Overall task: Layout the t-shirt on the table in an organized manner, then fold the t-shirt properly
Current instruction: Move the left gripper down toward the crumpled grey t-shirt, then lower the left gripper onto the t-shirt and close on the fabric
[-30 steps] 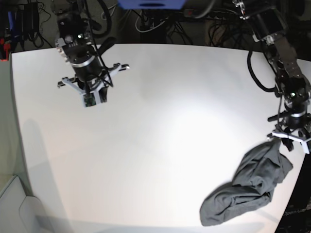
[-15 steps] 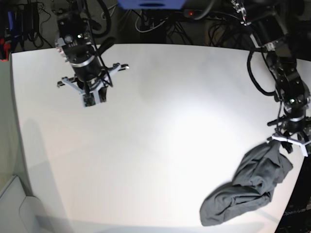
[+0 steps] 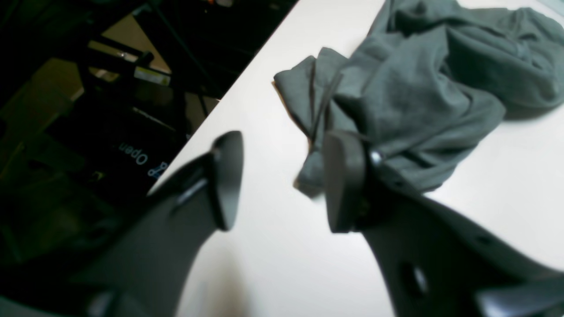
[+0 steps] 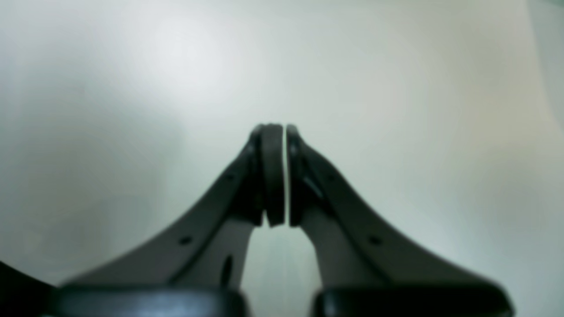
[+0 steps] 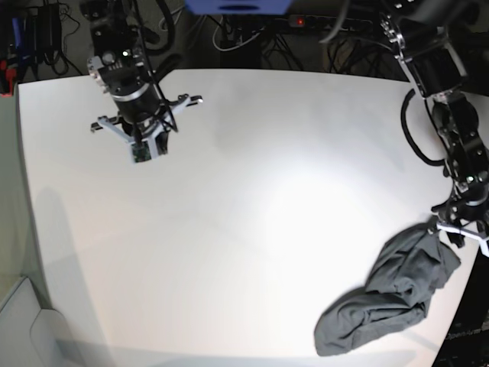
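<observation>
The dark grey t-shirt [image 5: 397, 294] lies crumpled in a heap at the front right corner of the white table [image 5: 252, 214]. In the left wrist view the t-shirt [image 3: 418, 79] fills the upper right, and a loose corner of it lies just beyond my right fingertip [image 3: 343, 180]. My left gripper [image 3: 284, 185] is open and holds nothing; in the base view it [image 5: 458, 233] hangs at the heap's upper end. My right gripper [image 4: 285, 176] is shut and empty over bare table; in the base view it [image 5: 141, 153] is at the far left.
The table's right edge [image 3: 211, 114] runs close beside the shirt, with a dark frame lettered "Open" [image 3: 141, 158] below it. Cables and dark gear [image 5: 252, 38] line the far side of the table.
My left gripper has moved a little toward the front, down toward the heap. The right arm has shifted slightly toward the back. The shirt has not moved.
</observation>
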### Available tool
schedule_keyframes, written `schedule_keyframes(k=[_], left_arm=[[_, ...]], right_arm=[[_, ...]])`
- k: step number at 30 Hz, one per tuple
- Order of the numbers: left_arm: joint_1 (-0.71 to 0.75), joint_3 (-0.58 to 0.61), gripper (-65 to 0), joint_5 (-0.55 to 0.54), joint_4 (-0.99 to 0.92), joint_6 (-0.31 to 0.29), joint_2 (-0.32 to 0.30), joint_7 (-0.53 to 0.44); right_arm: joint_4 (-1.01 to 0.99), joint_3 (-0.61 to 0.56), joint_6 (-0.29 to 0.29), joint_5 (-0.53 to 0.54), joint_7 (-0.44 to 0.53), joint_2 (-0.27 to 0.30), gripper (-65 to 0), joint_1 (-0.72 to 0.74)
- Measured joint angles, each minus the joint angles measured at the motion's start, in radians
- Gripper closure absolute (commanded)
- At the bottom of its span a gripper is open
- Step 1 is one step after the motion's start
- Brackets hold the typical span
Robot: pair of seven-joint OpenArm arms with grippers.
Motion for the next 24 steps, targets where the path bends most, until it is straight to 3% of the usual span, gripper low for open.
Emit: schedule_keyframes(k=[2, 6, 10, 17, 21, 24], left_arm=[[-0.003, 0.000, -42.0, 0.005, -0.017, 0.003, 0.000, 0.000], [-0.006, 0.000, -40.9, 0.003, -0.034, -0.001, 0.001, -0.016], [-0.012, 0.001, -40.9, 0.003, -0.080, -0.001, 0.002, -0.052], [-0.015, 0.001, -41.2, 0.003, -0.119, -0.001, 0.001, -0.050], [-0.016, 0.029, -41.2, 0.008, -0.119, -0.121, -0.002, -0.052], [-0.025, 0.035, -41.2, 0.007, -0.136, -0.132, 0.006, -0.053]], right_arm=[[0.000, 0.000, 0.000, 0.000, 0.002, 0.000, 0.0, 0.002], [-0.001, -0.005, 0.004, 0.000, 0.002, 0.000, 0.0, 0.004], [-0.001, -0.042, 0.088, 0.000, 0.001, -0.001, 0.0, 0.019], [-0.002, -0.055, 0.087, 0.000, 0.002, 0.000, 0.0, 0.033], [-0.002, -0.055, 0.087, 0.000, 0.002, 0.000, 0.0, 0.035], [-0.002, -0.056, 0.087, 0.000, 0.002, 0.000, 0.0, 0.035]])
